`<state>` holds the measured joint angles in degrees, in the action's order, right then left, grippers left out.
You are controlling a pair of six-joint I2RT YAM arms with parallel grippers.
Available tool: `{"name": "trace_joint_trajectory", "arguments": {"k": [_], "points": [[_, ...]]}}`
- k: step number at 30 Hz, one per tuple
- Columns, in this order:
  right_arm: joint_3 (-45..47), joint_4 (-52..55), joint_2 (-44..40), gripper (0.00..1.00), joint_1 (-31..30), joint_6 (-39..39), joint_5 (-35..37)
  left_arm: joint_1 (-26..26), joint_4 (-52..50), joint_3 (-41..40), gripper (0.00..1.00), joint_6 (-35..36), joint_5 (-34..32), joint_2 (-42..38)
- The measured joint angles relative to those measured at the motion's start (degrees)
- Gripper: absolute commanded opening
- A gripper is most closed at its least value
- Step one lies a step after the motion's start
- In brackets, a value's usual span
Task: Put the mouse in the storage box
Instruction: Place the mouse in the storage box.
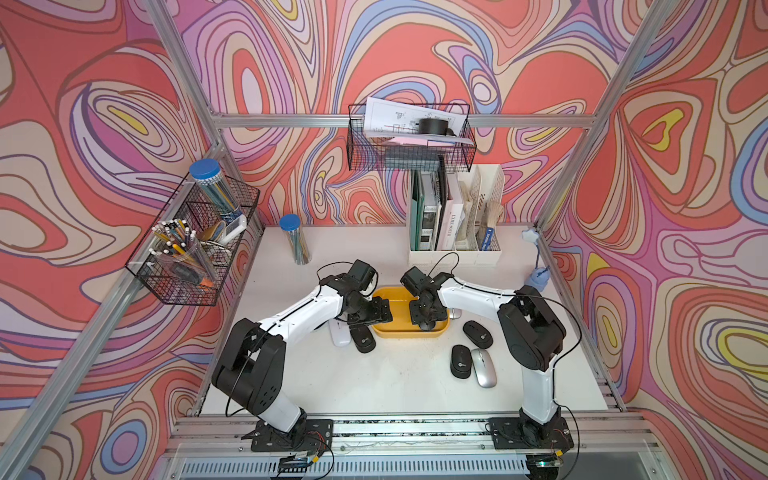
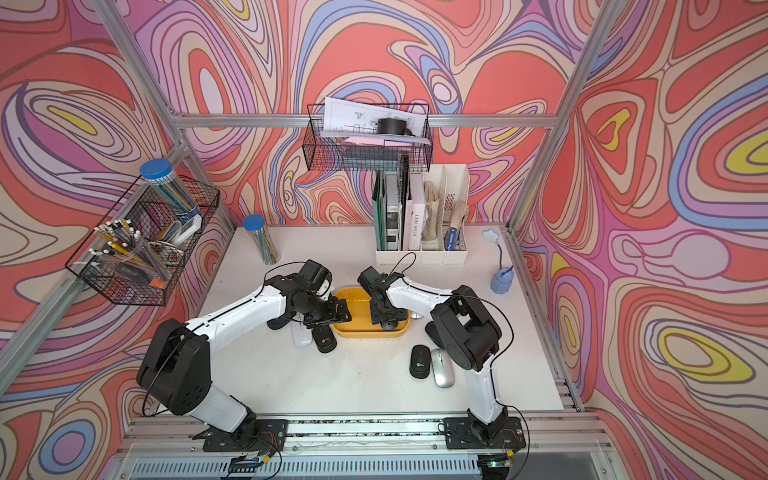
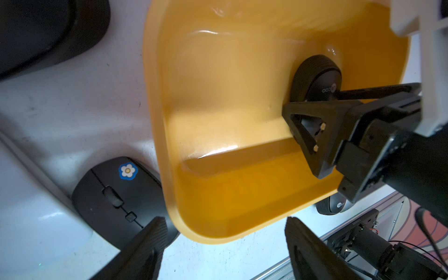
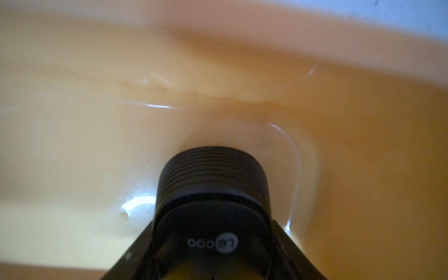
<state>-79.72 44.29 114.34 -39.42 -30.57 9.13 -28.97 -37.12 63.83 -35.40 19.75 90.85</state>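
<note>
In both top views the right claw reaches down into the right end of the box, with the mouse mostly hidden under it. The left claw hangs over the box's left rim. Other mice lie on the table

Left wrist: the left claw gapes wide above a box corner and holds nothing. The mouse lies flat inside the box, between the right claw's fingers

Right wrist: the right claw is open around the mouse's sides, over the box floor
</note>
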Motion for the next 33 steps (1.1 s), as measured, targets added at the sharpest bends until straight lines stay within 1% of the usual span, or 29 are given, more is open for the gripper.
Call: {"name": "trace_joint_trajectory", "arguments": {"k": [3, 9, 17, 24, 28, 30, 33], "points": [[0.00, -0.35, 0.00, 0.70, 0.00, 0.68, -0.22, 0.00, -0.24, 0.28, 0.86, 0.00, -0.11, -0.42], [0.02, -0.79, -1.09, 0.77, 0.00, 1.46, -0.22, 0.00, -0.87, 0.28, 0.87, 0.00, -0.68, -2.25], [0.07, -0.72, -6.64, 0.77, 0.00, 1.55, -1.01, 0.00, -1.05, 0.31, 0.88, 0.04, 0.28, -2.38], [-0.04, 0.90, -11.39, 0.77, 0.00, 1.55, -1.22, -0.04, -2.67, 1.33, 0.88, 1.01, 0.11, -4.17], [-0.94, 2.58, -15.96, 0.77, 0.00, 2.01, 1.05, -0.17, -4.48, 4.04, 0.87, 2.03, -0.94, -4.20], [-2.08, 3.72, -17.68, 0.77, 0.20, 2.60, 3.61, -0.22, -4.92, 5.29, 0.87, 2.54, -1.29, -4.20], [-1.88, 4.52, -19.82, 0.77, 1.79, 3.30, 6.21, -0.24, -5.27, 5.97, 0.86, 2.86, -1.73, -4.20]]}}
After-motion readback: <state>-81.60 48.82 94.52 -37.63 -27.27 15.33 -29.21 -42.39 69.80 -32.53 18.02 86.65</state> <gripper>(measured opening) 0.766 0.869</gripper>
